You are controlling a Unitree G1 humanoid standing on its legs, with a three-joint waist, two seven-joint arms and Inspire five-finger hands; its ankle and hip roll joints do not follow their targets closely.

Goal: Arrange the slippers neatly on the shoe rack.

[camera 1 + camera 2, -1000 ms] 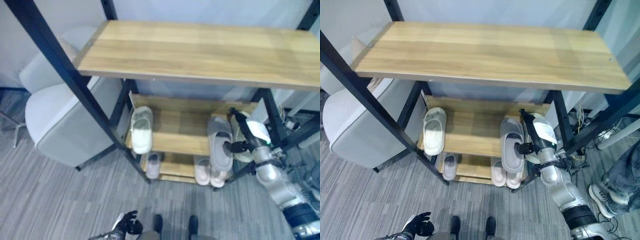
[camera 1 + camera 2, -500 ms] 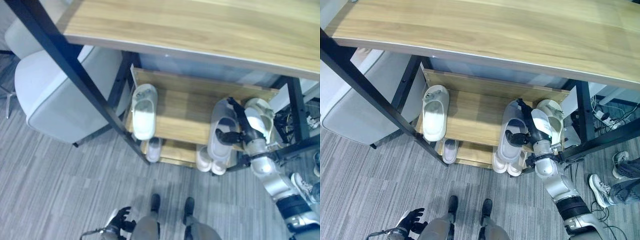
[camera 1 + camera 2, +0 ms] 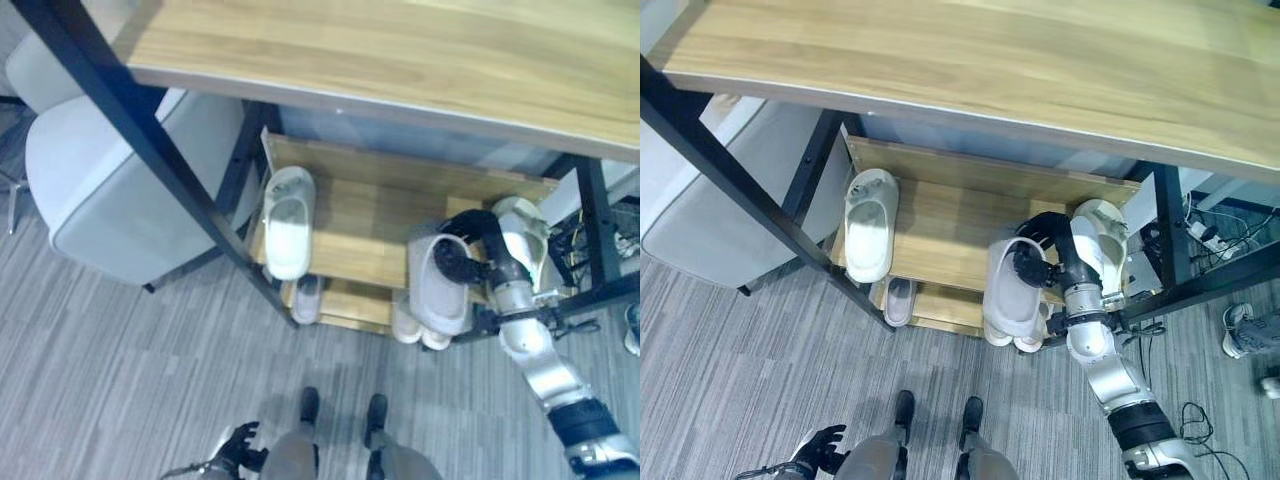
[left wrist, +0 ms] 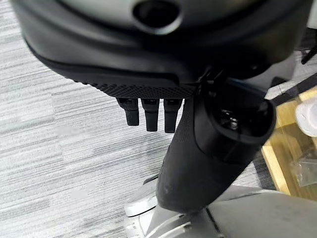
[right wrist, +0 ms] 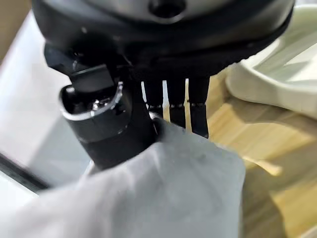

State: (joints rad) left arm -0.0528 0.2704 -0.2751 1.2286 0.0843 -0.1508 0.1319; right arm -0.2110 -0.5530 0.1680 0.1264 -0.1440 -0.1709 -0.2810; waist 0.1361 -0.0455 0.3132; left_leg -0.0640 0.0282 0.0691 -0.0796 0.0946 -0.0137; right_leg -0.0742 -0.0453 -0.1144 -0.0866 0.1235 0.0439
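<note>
- Gripping a pale grey slipper at the front edge of the shoe rack's middle shelf, the right hand has fingers and thumb curled over the toe strap. In the left eye view the heel hangs past the shelf lip, probably so the slipper can be turned or shifted before being set straight. A white slipper already lies square on the shelf's left end, and a cream slipper sits behind the right forearm, partly covered by it.
- From the right eye view, same picture: the grey slipper is tilted off the edge above two pale slippers on the bottom shelf, with a small one further left. A grey armchair stands beside the rack. The left hand shows at the lower edge, low and well apart from the rack, idle.
- On the left wrist view, that hand's fingers hang loose and relaxed over striped grey floor, holding nothing.
- On the right wrist view, thumb and fingers pinch grey fabric; how much of the slipper lies beyond is cut off. The cream slipper's edge shows beside it on the wood.
</note>
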